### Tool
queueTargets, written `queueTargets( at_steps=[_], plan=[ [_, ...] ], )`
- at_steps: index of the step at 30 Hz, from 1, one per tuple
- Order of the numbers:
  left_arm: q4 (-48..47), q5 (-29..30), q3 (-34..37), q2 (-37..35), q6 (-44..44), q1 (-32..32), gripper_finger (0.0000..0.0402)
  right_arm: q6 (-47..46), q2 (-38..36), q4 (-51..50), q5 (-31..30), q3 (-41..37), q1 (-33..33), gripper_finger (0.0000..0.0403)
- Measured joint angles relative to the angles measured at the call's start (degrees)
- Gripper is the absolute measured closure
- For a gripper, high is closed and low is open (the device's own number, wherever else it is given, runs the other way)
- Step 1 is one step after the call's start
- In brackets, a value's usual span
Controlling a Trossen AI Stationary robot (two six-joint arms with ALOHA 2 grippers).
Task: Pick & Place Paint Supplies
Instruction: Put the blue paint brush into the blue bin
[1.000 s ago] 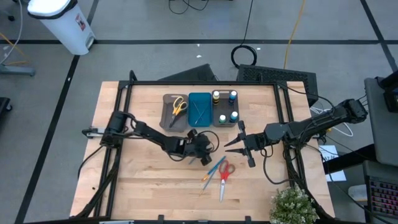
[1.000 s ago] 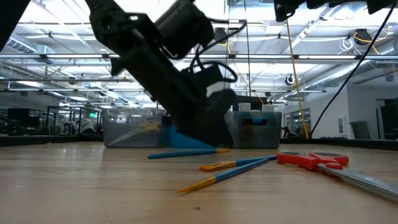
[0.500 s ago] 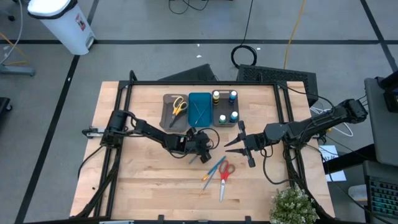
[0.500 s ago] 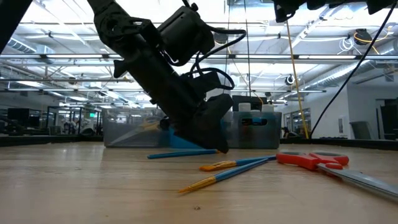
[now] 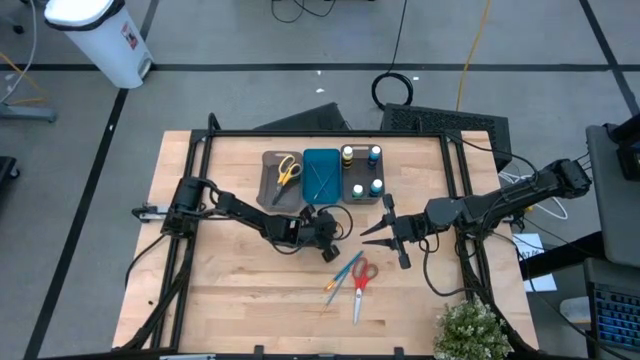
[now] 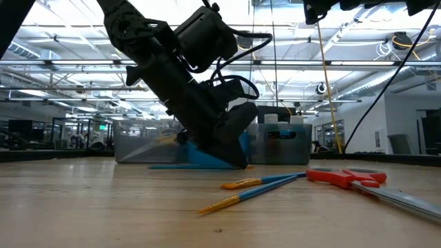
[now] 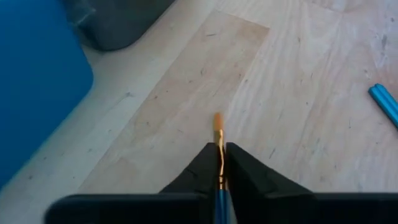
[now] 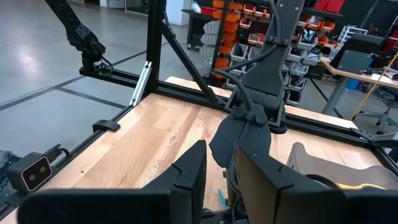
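We see the left claw (image 7: pixel 219 163) closed on a blue brush (image 7: pixel 218 134) low over the table (image 5: pixel 230 290) centre, near the blue tray (image 5: pixel 321 176). The right claw (image 5: pixel 385 231) hovers open toward the right edge.

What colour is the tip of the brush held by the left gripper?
Orange, on a blue handle; the brush shows best in the left wrist view, pinched in the left gripper.

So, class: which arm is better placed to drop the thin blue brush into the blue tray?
Left: its pincer already grips the thin blue orange-tipped brush beside the blue rectangular tray; the right pincer hangs open, holding nothing.
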State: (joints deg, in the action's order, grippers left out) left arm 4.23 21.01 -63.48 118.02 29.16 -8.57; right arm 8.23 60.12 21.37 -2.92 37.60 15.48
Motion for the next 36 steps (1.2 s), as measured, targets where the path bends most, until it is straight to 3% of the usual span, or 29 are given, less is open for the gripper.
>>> queueTargets(
  at_steps=[4,19,36],
  plan=[
    [0.1,-0.9,0.0,0.0,0.0,-0.1,0.0394,0.0,0.0,0.0,0.0,0.0,0.0,0.0330],
    [-0.3,0.1,0.0,-0.5,2.6,-0.1,0.0399,0.0,0.0,0.0,0.0,0.0,0.0,0.0330],
    [-3.9,6.2,0.2,-8.5,1.6,-2.1,0.0401,0.0,0.0,-0.2,0.0,0.0,0.0,0.0330]
  ],
)
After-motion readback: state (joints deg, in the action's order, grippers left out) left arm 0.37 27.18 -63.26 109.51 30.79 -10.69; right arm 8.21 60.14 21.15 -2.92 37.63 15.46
